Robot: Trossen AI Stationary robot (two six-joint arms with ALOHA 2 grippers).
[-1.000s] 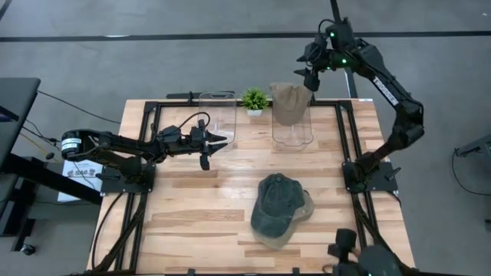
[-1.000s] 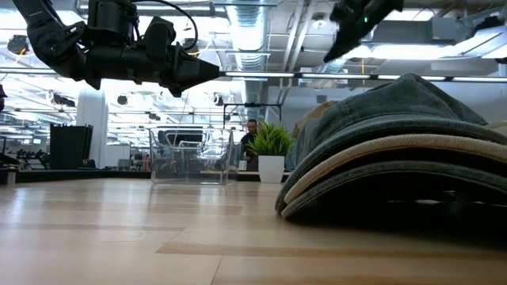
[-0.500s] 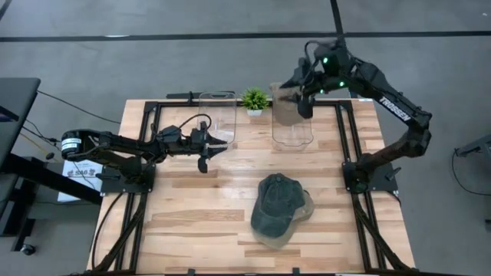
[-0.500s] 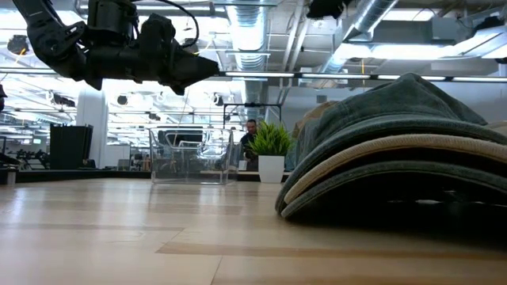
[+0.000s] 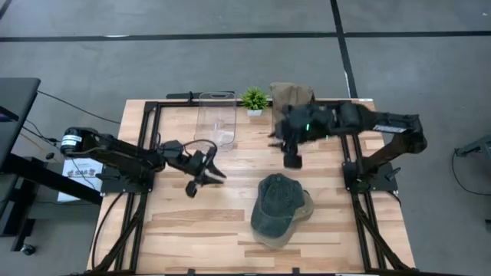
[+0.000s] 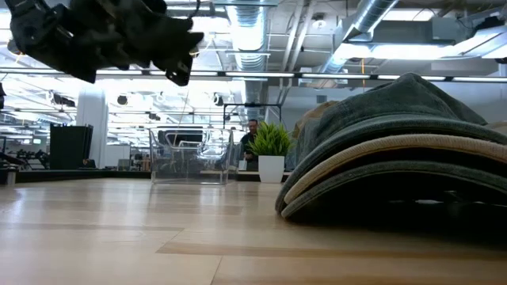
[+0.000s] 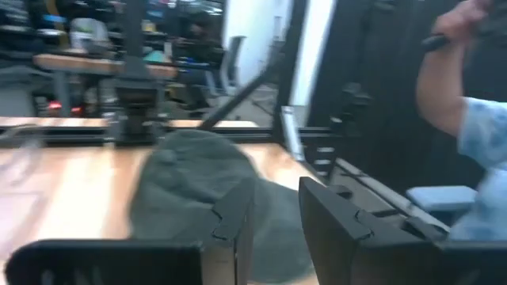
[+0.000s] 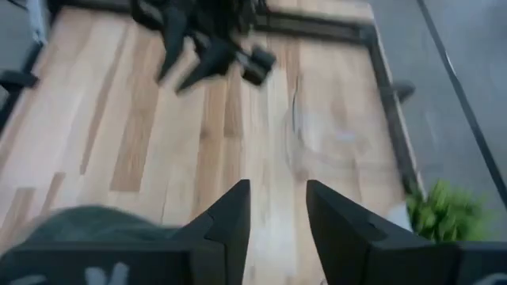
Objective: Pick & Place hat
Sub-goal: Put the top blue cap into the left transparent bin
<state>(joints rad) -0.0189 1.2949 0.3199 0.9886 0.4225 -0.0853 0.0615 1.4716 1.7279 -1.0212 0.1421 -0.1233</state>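
High view: my two open, empty end effectors flank the green hat lying on the counter, right end effector just beyond its crown, left end effector angled toward it, I judge for a pickup.

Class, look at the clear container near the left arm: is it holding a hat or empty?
Empty. The left clear container shows only bare wood through its walls; the green hat lies on the table.

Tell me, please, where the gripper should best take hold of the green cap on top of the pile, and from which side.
Probably the crown of the green cap, from straight above: it bulges upward there, so soft fabric can be pinched. Its brim lies flat on the tan cap beneath.
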